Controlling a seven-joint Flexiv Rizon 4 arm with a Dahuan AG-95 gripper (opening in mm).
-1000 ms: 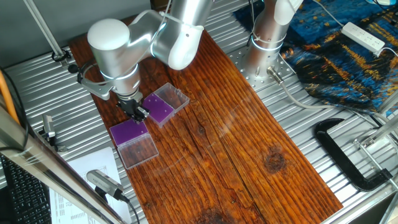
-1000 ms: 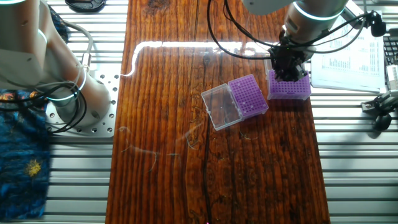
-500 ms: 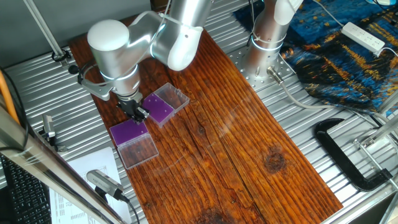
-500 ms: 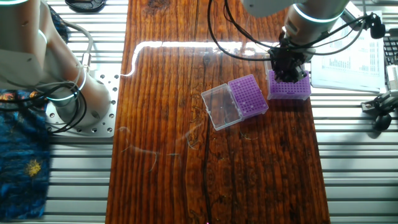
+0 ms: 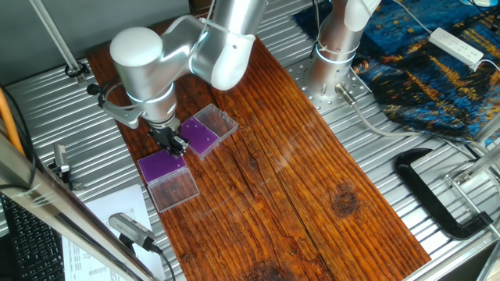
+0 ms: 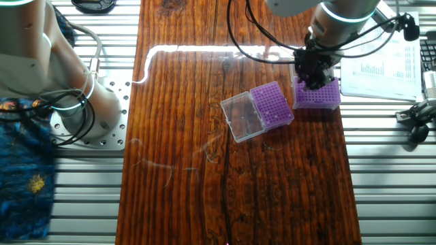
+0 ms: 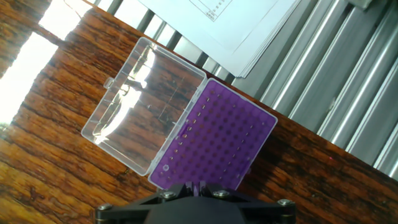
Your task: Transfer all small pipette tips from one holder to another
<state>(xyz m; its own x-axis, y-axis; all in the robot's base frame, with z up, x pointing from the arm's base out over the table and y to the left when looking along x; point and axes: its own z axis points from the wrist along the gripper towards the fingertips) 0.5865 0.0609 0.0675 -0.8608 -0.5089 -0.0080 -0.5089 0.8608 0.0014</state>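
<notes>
A: Any change from the half-second before?

B: Slight. In the one fixed view the black two-finger gripper sat a touch lower than before, and the silver arm had shifted a little. In the other fixed view the gripper likewise stood a shade further down above the purple grid-topped tip holder with its clear hinged lid open. Both holders lay where they had been.

A: Jaw state?

B: Nearly closed. The hand view showed the black gripper base at the bottom edge; fingertips were close together at the bottom centre, and the fixed views were too coarse. Whether it held anything was not visible.

A: The small whitish pipette tips?

B: Seen as pale dots along the column of the purple grid nearest the clear lid, directly below and ahead of the gripper.

A: Surroundings?

B: A second purple holder with an open clear lid lay near the gripper on the brown wooden board. White printed sheets rested on the ribbed metal table beyond the holder. A black C-clamp sat well apart from the gripper. Nothing stood between the gripper and the grid.
</notes>
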